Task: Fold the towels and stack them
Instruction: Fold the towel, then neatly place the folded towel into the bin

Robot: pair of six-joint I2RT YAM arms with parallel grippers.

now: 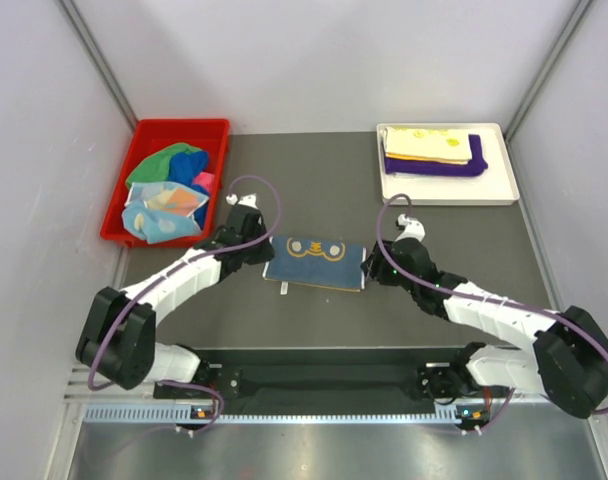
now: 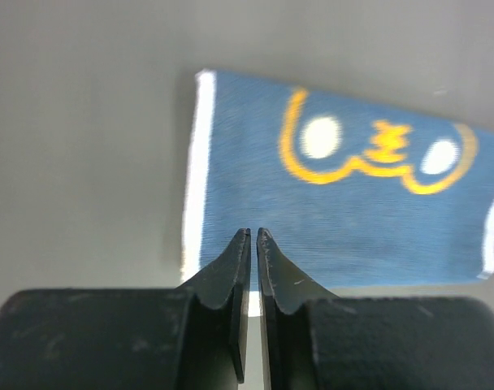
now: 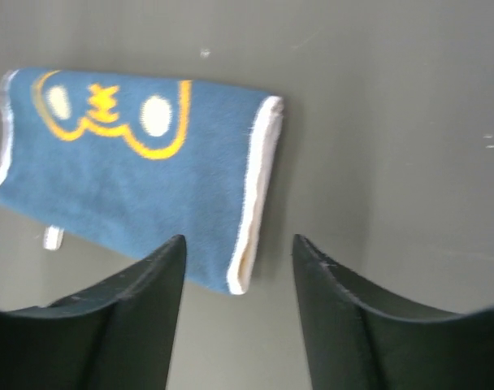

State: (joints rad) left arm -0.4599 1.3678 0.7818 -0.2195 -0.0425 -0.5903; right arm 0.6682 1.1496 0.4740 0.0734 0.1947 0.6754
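The navy towel [image 1: 315, 262] lay lengthwise between our left gripper [image 2: 253, 233], fingers pressed together, and right gripper [image 3: 239, 240], fingers spread.

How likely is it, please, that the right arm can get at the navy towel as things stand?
Probably yes: the right gripper hangs open just over the white-trimmed end of the navy towel, with nothing between them and only table beside it.
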